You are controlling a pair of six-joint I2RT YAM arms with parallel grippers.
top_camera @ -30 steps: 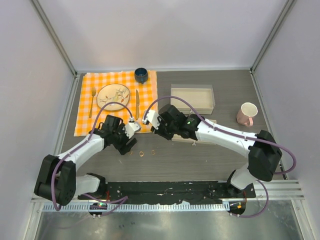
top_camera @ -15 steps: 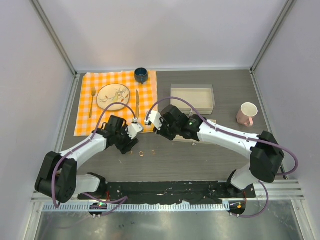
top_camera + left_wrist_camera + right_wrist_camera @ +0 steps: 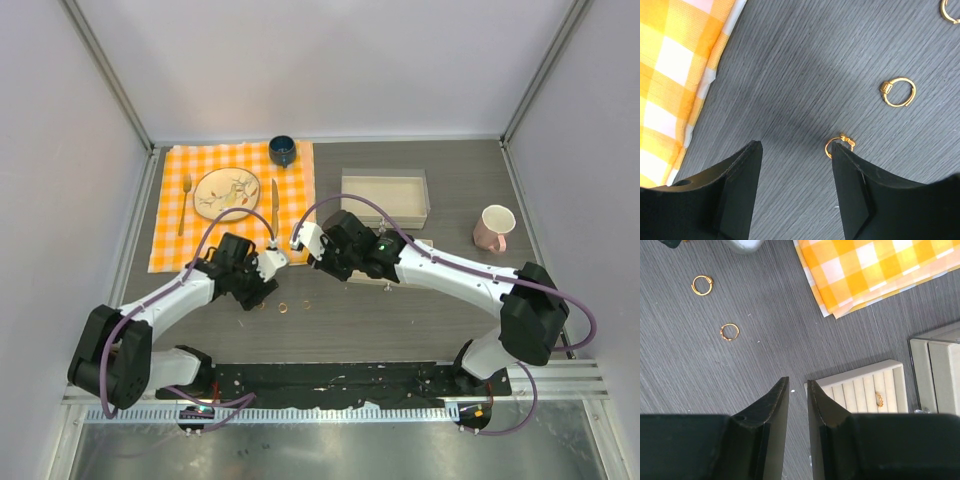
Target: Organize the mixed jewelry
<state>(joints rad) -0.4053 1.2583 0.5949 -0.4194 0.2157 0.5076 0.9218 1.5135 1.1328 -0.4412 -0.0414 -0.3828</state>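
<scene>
Left tool (image 3: 796,150), open and empty, needs centring over the gold ring (image 3: 840,145) beside one jaw before closing; right tool (image 3: 797,382) is nearly closed, empty.

Partly hiding the nearest gold ring (image 3: 838,144) behind a left finger (image 3: 852,185); cropping the far ring (image 3: 951,11) at the view's top edge.

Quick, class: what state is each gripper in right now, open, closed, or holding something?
Left gripper: open, holding nothing; a gold ring lies by one fingertip.
Right gripper: barely open, narrow gap, holding nothing.
</scene>
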